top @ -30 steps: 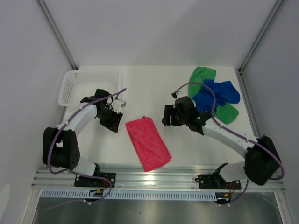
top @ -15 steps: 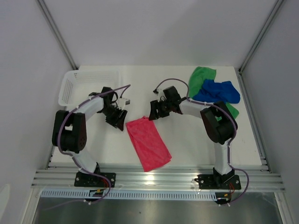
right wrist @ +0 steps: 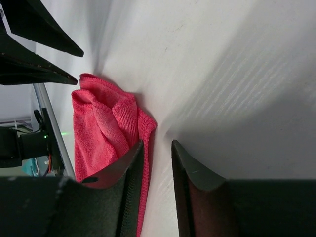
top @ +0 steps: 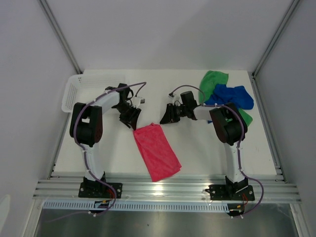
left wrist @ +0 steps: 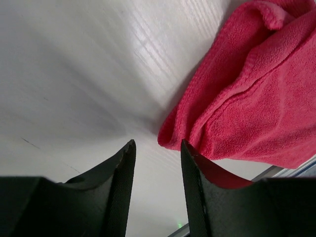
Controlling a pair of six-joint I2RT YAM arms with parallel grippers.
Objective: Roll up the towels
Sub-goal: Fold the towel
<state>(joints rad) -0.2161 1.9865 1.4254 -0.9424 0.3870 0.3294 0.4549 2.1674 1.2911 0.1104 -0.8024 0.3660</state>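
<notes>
The pink-red towel [top: 157, 152] lies flat near the middle of my bench [top: 197, 148], a long rectangle skewed so its far end leans left. That far edge shows doubled layers, rumpled into soft folds. At the far right, the royal blue towel [top: 229, 97] sits crumpled on the bright green towel [top: 213, 79], which shows on both sides of it.

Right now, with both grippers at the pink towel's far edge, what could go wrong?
The left gripper and right gripper hold open jaws astride the far corners of the pink-red towel; closing here may miss it. Its edge looks doubled, so a pinch might catch one layer. The grippers are close and could clash.
</notes>
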